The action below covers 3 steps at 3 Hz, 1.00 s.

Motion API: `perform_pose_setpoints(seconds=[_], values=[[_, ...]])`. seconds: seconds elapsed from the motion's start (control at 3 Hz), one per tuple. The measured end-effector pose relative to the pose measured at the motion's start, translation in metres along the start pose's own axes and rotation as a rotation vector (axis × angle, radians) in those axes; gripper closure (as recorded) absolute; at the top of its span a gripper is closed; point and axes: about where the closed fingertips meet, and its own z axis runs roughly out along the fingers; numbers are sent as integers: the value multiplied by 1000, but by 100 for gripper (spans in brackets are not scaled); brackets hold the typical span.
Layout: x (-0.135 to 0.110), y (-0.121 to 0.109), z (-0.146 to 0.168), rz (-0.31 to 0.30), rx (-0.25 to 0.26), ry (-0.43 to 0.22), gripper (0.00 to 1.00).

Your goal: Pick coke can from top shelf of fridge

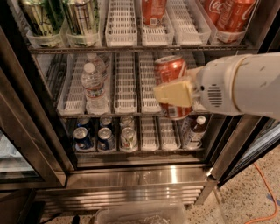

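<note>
The end effector [173,93] clasps a red coke can [169,69] upright before the open fridge [131,177], just below the top shelf [120,26], where other red cans [153,11] stand.

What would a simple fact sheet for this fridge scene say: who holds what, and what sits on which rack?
gripper: in front of the fridge's middle rack, shut on the coke can
coke can: red, roughly upright, held off the top shelf
top shelf: other red cans, tall green-and-silver cans at left
middle rack: water bottle at left
bottom rack: blue-and-silver cans at left, white-capped bottle at right
floor: orange cable at right
</note>
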Motion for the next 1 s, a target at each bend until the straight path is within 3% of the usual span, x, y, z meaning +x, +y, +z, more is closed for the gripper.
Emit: perform_pose_setpoints(seconds=[0.33,0.67,1.0], values=[[30,33,15,3,-93,75,100],[34,76,21,-32,-214,95,100],[32,79,20,-37,-223,91,100]])
